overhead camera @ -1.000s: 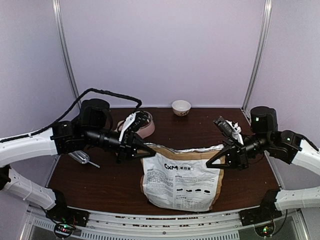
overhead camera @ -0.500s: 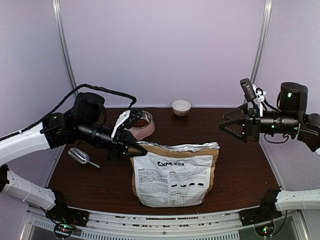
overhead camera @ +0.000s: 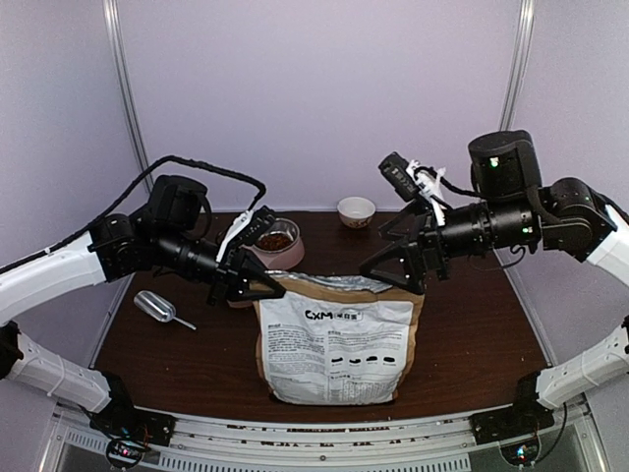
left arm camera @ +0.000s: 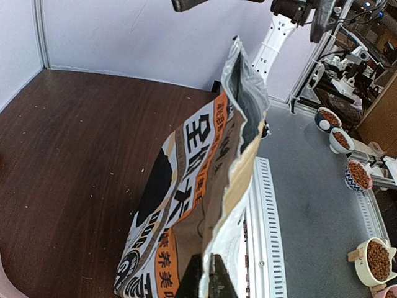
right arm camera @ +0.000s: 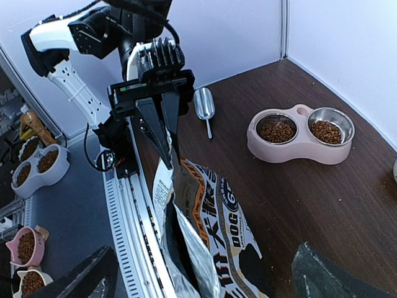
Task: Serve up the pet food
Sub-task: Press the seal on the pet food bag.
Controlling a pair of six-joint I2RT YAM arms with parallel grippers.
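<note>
From above, the pet-food bag (overhead camera: 339, 339) stood upright mid-surface (overhead camera: 472, 324). The left claw (overhead camera: 275, 292) pinched its top corner at 10 o'clock, and the right claw (overhead camera: 390, 281) hung spread over the 2 o'clock corner.

Left wrist: the claw was pressed together on the bag's edge.

Right wrist: fingers (right arm camera: 84, 276) wide apart. Kibble (right arm camera: 276, 131) filled both bowls of the pink feeder (right arm camera: 298, 151), at 2 o'clock from the bag.

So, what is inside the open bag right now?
Through the open top of the bag only silver lining shows, then darkness. Whatever it holds is hidden by its folded walls. The left gripper pinches one top corner.
</note>
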